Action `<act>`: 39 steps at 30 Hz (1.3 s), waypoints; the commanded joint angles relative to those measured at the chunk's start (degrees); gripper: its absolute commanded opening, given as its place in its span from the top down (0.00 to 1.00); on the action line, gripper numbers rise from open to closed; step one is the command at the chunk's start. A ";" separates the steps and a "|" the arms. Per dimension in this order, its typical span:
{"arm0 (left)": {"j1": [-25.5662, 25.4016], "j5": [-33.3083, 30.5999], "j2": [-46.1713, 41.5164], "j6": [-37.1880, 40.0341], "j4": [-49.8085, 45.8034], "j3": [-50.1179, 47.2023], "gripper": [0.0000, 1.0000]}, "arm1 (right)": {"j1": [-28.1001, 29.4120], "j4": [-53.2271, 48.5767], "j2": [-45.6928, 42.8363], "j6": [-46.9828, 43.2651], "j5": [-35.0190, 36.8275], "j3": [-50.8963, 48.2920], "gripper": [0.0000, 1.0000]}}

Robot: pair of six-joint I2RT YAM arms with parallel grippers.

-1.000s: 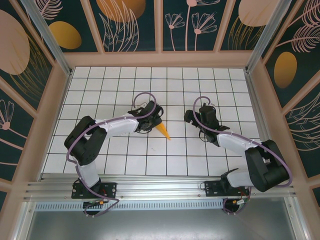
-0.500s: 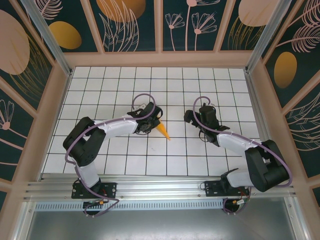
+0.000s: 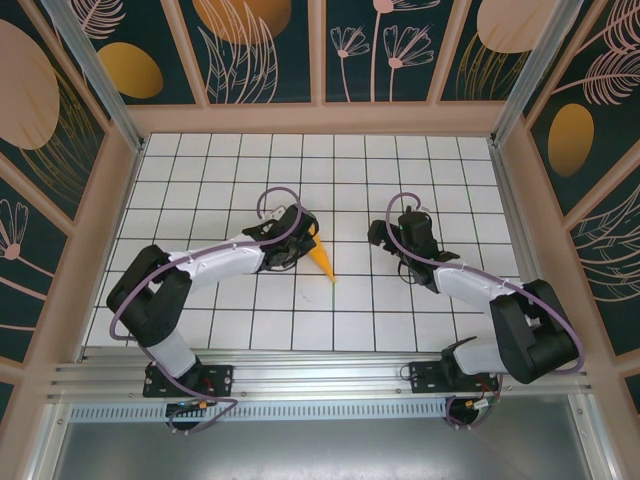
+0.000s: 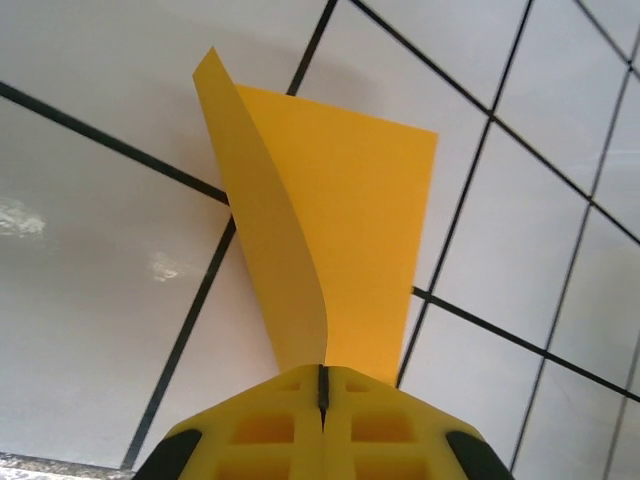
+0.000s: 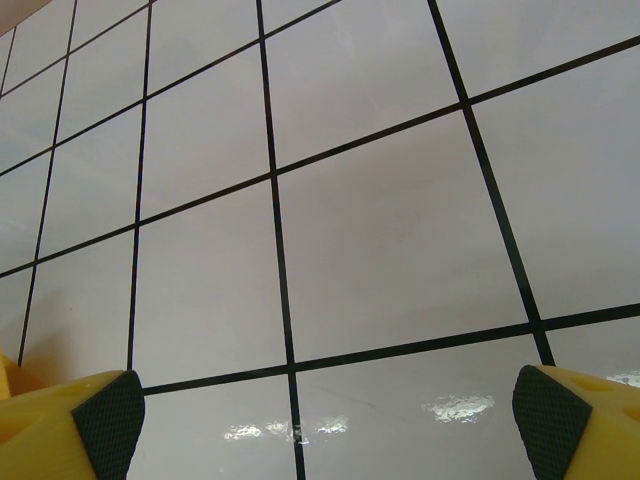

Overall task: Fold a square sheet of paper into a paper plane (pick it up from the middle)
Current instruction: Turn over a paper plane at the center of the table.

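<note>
The square sheet of paper is folded into a narrow orange-yellow paper plane [image 3: 323, 260], lying near the middle of the white grid table [image 3: 200, 170] with its point toward the near right. My left gripper [image 3: 301, 247] is shut on its wide end. In the left wrist view the yellow jaws meet at the left gripper [image 4: 322, 385], and the paper plane [image 4: 350, 220] fans out from them with one flap curling upward. My right gripper [image 3: 392, 238] hovers about a tile to the right. In its wrist view the right gripper [image 5: 325, 430] is wide open over bare tiles.
Wooden-framed walls with dark floral panels enclose the table on three sides. A metal rail [image 3: 320, 375] carrying both arm bases runs along the near edge.
My left gripper has closed on the paper. The left arm has moved up a little and the paper has shifted slightly left. The right arm has stayed still.
</note>
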 commanded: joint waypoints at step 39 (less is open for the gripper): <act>9.76 38.77 8.59 14.12 47.46 -18.07 1.00 | 20.55 -25.39 9.71 7.21 -4.67 19.38 0.47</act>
